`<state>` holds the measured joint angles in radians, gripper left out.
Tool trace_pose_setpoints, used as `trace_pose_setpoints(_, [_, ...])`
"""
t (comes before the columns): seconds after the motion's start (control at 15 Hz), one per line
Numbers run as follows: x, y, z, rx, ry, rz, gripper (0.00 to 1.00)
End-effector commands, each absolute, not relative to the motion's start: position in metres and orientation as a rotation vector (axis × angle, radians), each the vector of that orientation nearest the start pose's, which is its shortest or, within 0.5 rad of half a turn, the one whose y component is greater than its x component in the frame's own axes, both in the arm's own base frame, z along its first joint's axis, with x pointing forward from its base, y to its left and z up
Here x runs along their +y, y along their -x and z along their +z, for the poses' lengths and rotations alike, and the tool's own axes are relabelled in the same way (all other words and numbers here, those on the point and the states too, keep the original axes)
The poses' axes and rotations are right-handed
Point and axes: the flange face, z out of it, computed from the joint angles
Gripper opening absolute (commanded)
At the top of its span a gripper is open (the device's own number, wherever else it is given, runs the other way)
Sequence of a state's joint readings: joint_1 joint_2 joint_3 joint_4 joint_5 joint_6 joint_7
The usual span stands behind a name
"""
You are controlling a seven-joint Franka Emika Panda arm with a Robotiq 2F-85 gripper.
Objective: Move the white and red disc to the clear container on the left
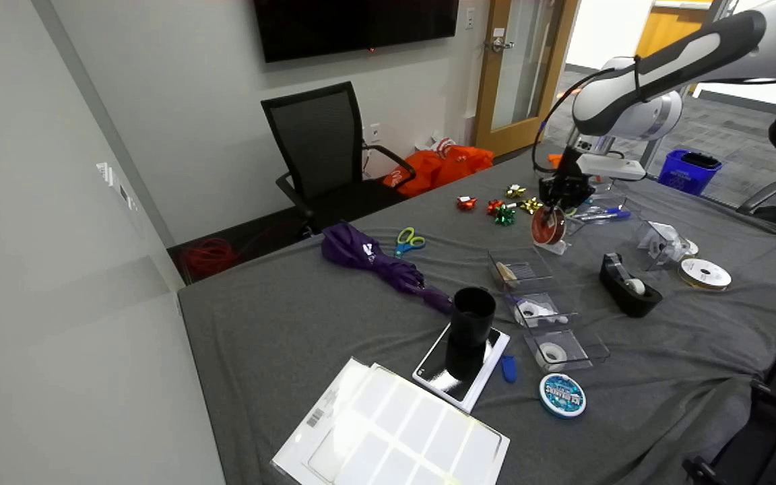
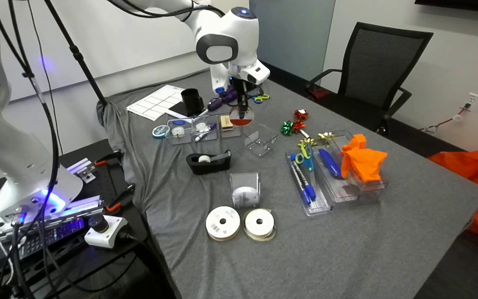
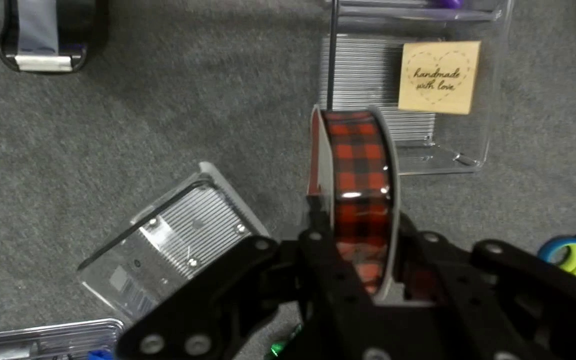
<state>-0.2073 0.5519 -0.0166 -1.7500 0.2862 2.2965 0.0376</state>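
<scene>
The white and red disc [image 3: 360,160] is a ribbon spool with white rims and red-and-black plaid ribbon. It also shows in both exterior views [image 1: 547,230] [image 2: 245,122]. My gripper [image 3: 360,220] is shut on it, one finger on each flat side, and holds it on edge. The gripper also shows in both exterior views [image 1: 560,192] [image 2: 242,109]. A clear container [image 2: 212,138] with three compartments stands at the left; it also shows in an exterior view [image 1: 576,350] and partly in the wrist view [image 3: 418,127]. The spool overlaps its stamp compartment's corner in the wrist view.
A small tilted clear container [image 2: 261,142] lies near the spool. A black tape dispenser [image 2: 208,163] is in front of the three compartments. A clear organizer [image 2: 347,195] with pens stands at the right. A black mug [image 1: 473,316], purple umbrella [image 1: 388,263] and blue tin [image 1: 562,395] are also on the table.
</scene>
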Motion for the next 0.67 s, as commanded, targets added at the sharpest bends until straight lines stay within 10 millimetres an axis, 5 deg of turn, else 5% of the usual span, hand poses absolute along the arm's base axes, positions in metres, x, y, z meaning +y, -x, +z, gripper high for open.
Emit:
trace_pose_setpoints(0.0, [-0.121,-0.638,0.263,0.556,2.889,0.01,0.07])
trace_pose_setpoints(0.6, [-0.028,-0.663,0.23,0.286,3.045,0.031,0.07])
